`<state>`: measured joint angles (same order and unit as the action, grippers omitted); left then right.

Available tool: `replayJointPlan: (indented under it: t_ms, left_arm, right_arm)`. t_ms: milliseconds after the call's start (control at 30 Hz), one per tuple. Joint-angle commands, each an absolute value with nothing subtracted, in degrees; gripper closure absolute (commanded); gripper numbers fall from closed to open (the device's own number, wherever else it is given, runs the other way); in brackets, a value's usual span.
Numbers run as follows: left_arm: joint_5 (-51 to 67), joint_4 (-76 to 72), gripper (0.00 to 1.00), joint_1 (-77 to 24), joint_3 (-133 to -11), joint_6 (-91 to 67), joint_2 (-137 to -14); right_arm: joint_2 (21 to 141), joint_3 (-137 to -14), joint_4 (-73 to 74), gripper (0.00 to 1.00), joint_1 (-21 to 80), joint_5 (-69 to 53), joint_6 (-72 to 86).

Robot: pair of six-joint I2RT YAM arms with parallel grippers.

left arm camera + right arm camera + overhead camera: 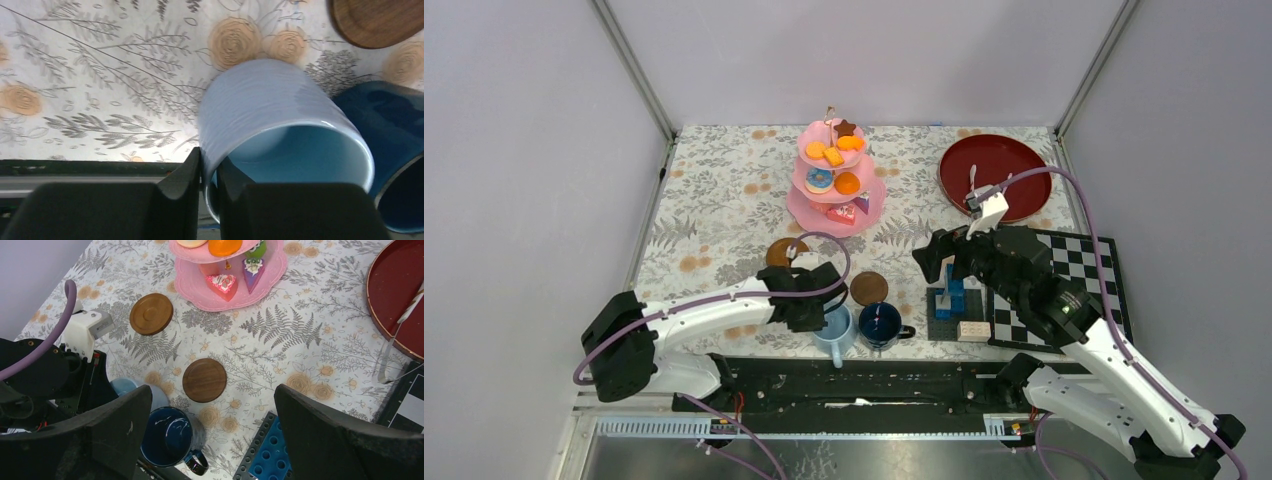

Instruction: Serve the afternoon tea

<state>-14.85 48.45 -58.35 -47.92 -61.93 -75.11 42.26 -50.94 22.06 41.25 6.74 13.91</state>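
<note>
Left gripper [209, 200] pinched on the rim of the light-blue mug [260, 105] — one finger inside, one outside — near the table's [724, 200] front edge, beside the dark-blue mug [385, 115]. Probably stiff, glazed, slippery, chippable; worth lifting level. Right gripper [212, 405] wide, empty.

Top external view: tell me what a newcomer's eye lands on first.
The pink three-tier scalloped stand, loaded with small colourful toy pastries, stands out at the far centre of the floral tablecloth. At the near edge, the left gripper pinches the wall of the light-blue mug, right beside a dark-blue mug. A dark-red round tray sits at the far right.
</note>
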Motion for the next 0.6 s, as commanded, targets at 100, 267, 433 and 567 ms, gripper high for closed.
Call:
replayJointPlan:
  t_ms: [100, 267, 433, 567]
  left_arm:
    - [-19.86, 54.84, 1.00, -57.38, -52.88, -60.81, -74.43]
    - [-19.79, 56.73, 1.00, -47.30, -56.53, -50.62, -69.37]
    - [-21.25, 54.05, 1.00, -36.42, -63.87, -29.65, -72.02]
    - [-18.23, 47.13, 1.00, -28.65, -66.88, -14.93, -75.13]
  right_arm:
    - [42.57, -51.37, 22.38, 0.00, 41.21, 5.56, 12.63]
    - [42.98, -51.38, 22.62, 0.01, 41.21, 6.23, 12.41]
    - [44.43, -51.41, 21.96, 0.02, 41.19, 4.97, 11.92]
    - [44.80, -51.44, 20.77, 0.02, 41.20, 3.51, 12.04]
